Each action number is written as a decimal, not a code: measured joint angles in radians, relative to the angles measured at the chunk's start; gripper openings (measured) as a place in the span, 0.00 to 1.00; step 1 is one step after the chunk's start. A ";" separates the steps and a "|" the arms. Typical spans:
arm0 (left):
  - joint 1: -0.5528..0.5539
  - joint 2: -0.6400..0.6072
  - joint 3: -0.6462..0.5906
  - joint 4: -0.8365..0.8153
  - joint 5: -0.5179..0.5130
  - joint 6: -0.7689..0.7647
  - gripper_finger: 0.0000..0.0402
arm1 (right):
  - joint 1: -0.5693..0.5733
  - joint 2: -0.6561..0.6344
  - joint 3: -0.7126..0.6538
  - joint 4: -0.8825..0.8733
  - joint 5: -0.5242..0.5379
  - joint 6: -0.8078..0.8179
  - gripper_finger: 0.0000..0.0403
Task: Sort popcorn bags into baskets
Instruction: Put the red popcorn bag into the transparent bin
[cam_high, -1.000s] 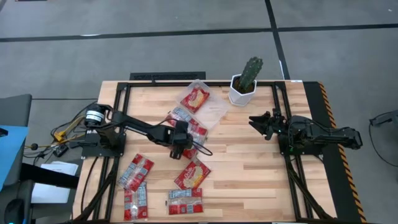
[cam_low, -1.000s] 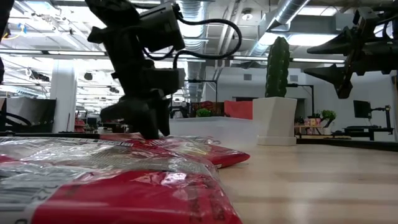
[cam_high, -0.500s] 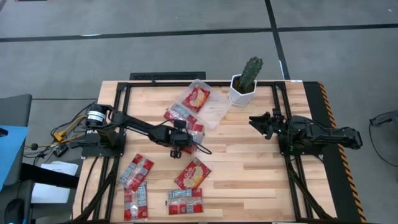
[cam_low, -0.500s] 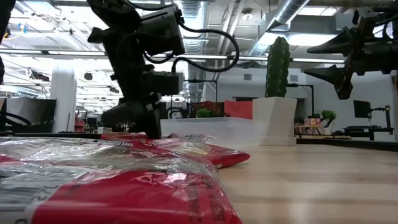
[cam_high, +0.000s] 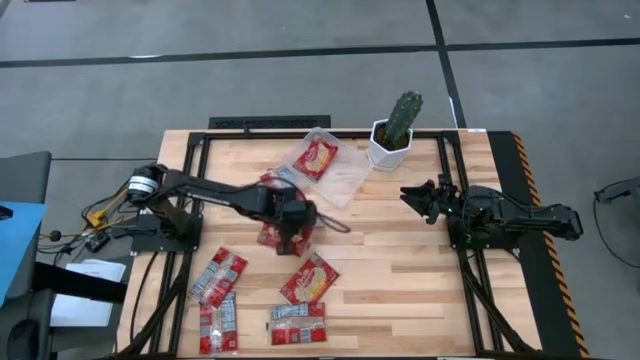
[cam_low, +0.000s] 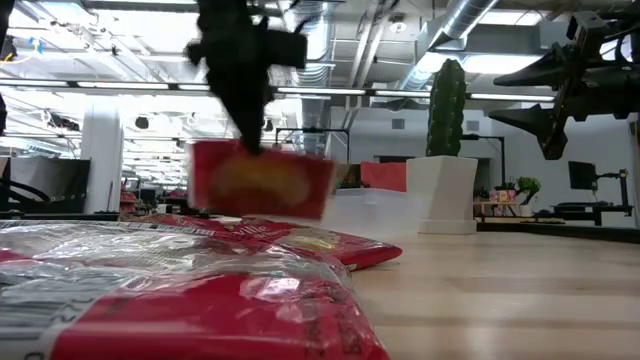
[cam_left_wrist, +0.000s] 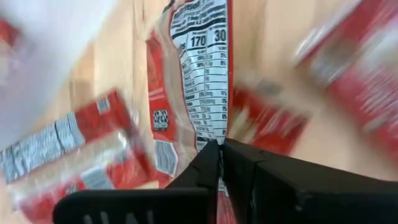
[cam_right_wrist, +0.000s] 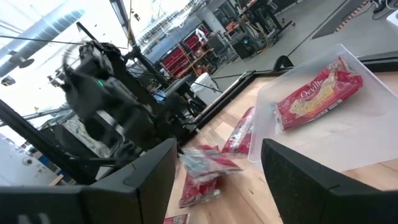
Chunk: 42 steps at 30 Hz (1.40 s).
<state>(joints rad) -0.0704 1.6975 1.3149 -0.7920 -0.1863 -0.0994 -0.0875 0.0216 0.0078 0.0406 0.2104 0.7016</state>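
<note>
My left gripper (cam_low: 247, 140) is shut on a red popcorn bag (cam_low: 262, 180) that hangs above the middle of the table; the left wrist view shows the bag's printed back (cam_left_wrist: 199, 81). The clear basket (cam_high: 345, 180) stands at the far middle with one bag (cam_high: 315, 158) lying flat in it, and another bag (cam_high: 280, 180) lies by its left side. Several more bags lie flat near the front left (cam_high: 218, 275), (cam_high: 308, 278), (cam_high: 297, 322). My right gripper (cam_high: 420, 200) waits open at the right, above the table. My left gripper pinches the bag's upper end (cam_left_wrist: 208, 140) between its two shut fingers. The fingers come from above, pointing down. The bag hangs below them with its face upright, and its lower edge (cam_low: 258, 212) is clear of the bags on the table.
A white pot with a cactus (cam_high: 395, 140) stands at the far edge, right of the basket. Black frame rails (cam_high: 190, 170) run along the table's sides. Bare wood (cam_high: 400, 270) lies between the bags and the right arm.
My left gripper has shut on a bag in the pile left of the middle and gone up with it, shifting a little toward the table's right. The bag lay flat before; it now hangs lifted clear below the fingers.
</note>
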 joint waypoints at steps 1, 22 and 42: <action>0.007 -0.002 0.032 -0.004 0.021 -0.018 0.00 | 0.000 0.000 0.000 0.000 0.000 -0.001 0.65; 0.348 0.036 0.216 0.186 0.002 -0.181 0.00 | 0.000 0.000 0.000 0.000 -0.001 -0.003 0.65; 0.344 0.252 0.222 0.390 -0.052 -0.323 0.00 | -0.009 0.045 0.000 0.002 0.005 -0.003 0.65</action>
<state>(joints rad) 0.2737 1.9498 1.5365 -0.4024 -0.2380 -0.4221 -0.0963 0.0661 0.0078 0.0422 0.2150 0.6991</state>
